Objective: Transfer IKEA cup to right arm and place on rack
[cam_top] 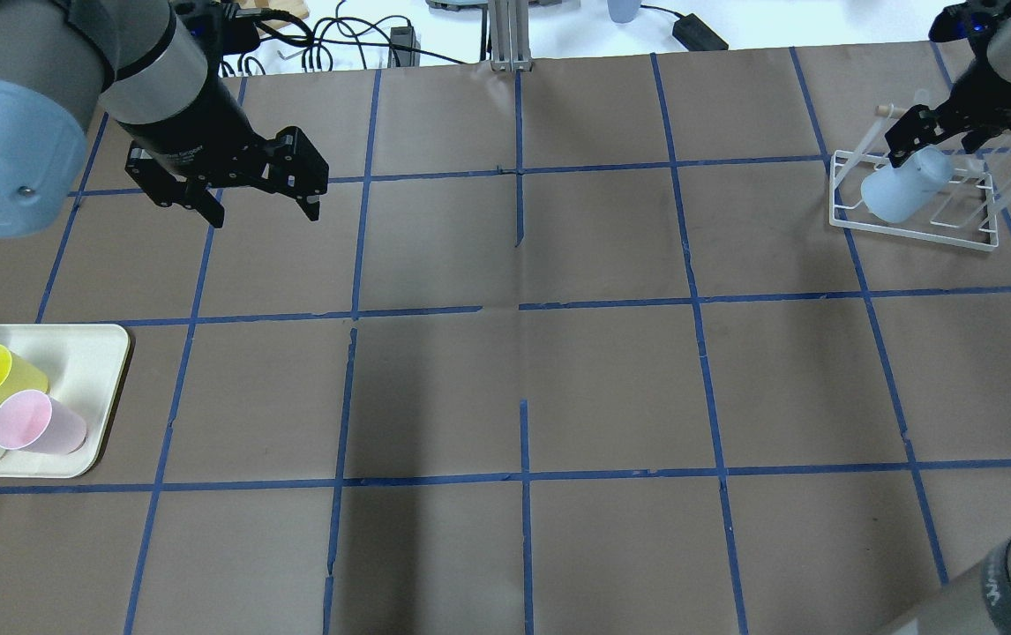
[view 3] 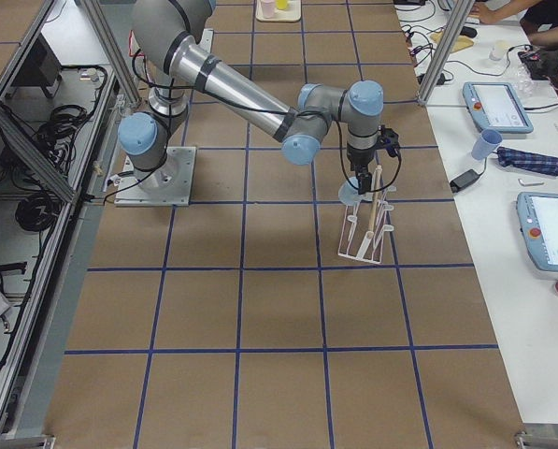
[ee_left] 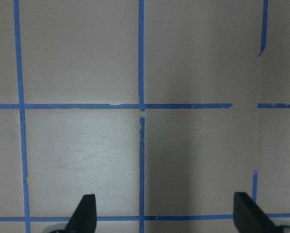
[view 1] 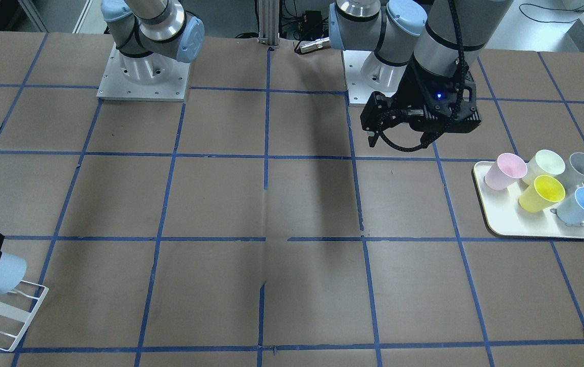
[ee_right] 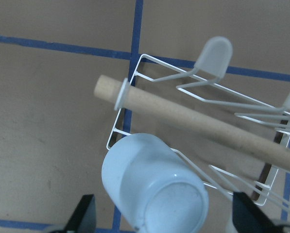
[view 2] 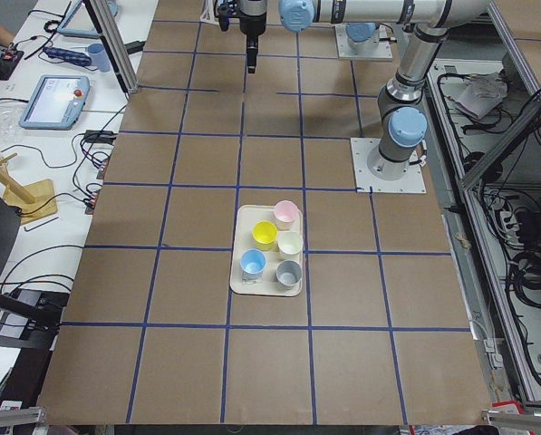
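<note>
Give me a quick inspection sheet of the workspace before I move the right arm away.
Surface: table, brown paper with a blue tape grid.
Job's things: IKEA cup lies tilted, base up, on the rack, apparently over a peg.
Clutter: cream tray holding pink cup, pale green cup, yellow cup, grey cup, blue-inside cup.
Tools: left tool open, empty, above the table; right tool open, not touching the cup's sides.
Cables: braided cable loops beside the left tool; cable tangle beyond the far edge.
Surroundings: teach pendants on a side bench; operator there.
</note>
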